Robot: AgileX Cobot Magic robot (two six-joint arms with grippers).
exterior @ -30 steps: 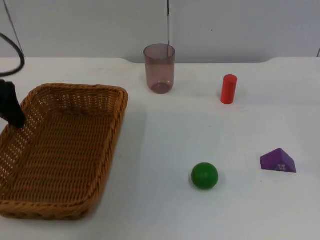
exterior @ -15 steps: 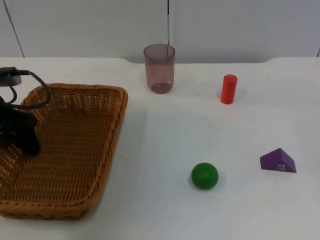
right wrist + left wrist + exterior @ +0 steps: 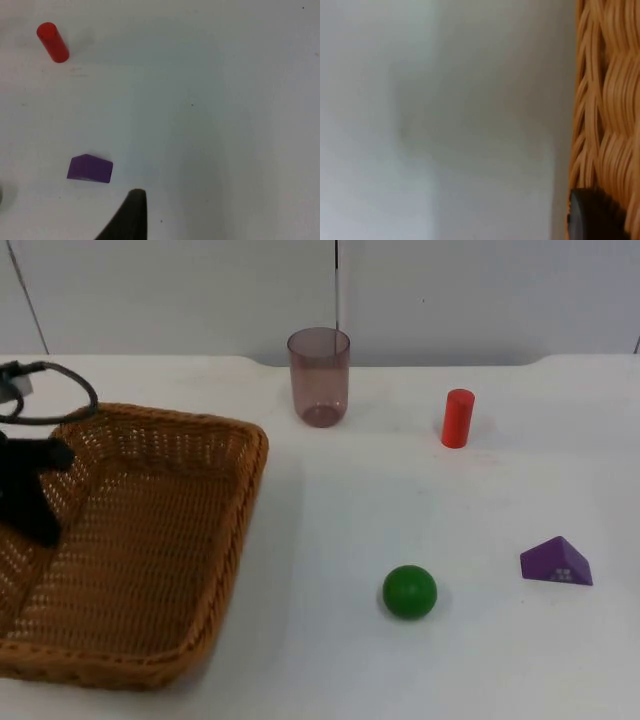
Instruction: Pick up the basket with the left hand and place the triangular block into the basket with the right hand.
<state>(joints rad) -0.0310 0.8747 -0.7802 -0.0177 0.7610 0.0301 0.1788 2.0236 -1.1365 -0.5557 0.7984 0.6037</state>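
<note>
I have the left gripper (image 3: 35, 515) clenched on the basket (image 3: 160, 540) at its left wall, the basket's far right corner still down on the counter (image 3: 400, 490). The purple triangular block (image 3: 556, 562) lies near the right edge, apart from the green ball (image 3: 409, 591). The right gripper (image 3: 131, 215) waits above the block; I cannot tell its jaws.

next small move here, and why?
Probably bring the right gripper down over the purple triangular block. The left gripper sits at the wicker basket on its left wall, and the basket has shifted a little, but it doesn't seem lifted yet. The block lies untouched on the table, apart from the green ball and the red cylinder.
</note>
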